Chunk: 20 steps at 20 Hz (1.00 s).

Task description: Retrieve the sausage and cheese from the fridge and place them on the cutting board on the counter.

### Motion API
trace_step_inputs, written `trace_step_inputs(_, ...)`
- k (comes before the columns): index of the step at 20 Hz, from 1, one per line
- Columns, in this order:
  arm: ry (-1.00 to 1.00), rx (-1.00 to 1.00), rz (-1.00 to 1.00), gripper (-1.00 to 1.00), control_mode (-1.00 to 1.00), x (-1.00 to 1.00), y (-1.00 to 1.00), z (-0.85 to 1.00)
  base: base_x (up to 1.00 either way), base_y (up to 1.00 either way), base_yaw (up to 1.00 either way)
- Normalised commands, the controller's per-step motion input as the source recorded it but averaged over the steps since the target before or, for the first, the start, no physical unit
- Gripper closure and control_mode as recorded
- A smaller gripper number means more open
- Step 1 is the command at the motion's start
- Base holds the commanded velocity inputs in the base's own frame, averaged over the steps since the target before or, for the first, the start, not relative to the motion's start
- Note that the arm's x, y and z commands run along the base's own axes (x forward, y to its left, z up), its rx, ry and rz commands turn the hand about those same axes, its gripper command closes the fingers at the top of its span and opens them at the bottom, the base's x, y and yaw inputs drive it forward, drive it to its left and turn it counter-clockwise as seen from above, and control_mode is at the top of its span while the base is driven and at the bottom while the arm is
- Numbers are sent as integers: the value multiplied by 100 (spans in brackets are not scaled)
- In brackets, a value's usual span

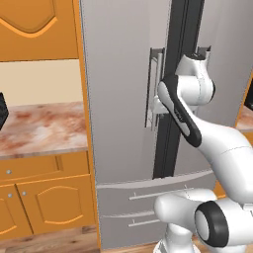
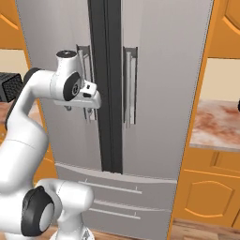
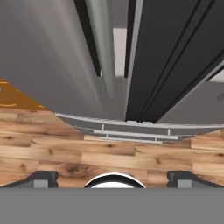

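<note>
Simulated kitchen: orange cabinets, wood plank floor, reddish-pink marbled counter (image 1: 42,129) either side of the tall grey fridge (image 2: 159,84), which fills the middle of both base views. Fridge doors look shut, dark centre strip between them, two drawers below. Sausage and cheese presumably inside, so can't confirm where they sit; cutting board location can't be told from these views either.

Gripper (image 2: 89,108) sits right at the left door's bar handle (image 2: 84,79), around mid-height of the bar, hand pointing downward. In the hand view the two dark fingertips stand far apart at the bottom corners with nothing between them, just floor and the fridge's lower drawers beyond, so jaws are spread wide and hold nothing. Whether a finger touches the bar can't be told; from the right base view the hand body overlaps it.

Key relation: handle's long axis is vertical, running up and down alongside the hand, just beside the centre strip. Hand view looks down along the door face, handle stretching away toward the top of that view. Judgement: door-opening step not yet done, task is early; next move likely needs the spread fingers straddling the vertical bar across its width before pulling outward
</note>
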Motion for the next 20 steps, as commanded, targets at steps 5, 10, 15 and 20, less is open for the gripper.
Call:
trace_step_inputs(5,0,0,0,-100,100,0,0,0,0,0,0)
trace_step_inputs(10,-44,2,0,-100,-100,-41,-62,18,-4,-6,0)
trace_step_inputs(15,-59,2,-2,-100,-100,-8,-76,40,0,0,0)
trace_step_inputs(20,-41,2,-6,-100,-100,18,-65,31,0,0,0)
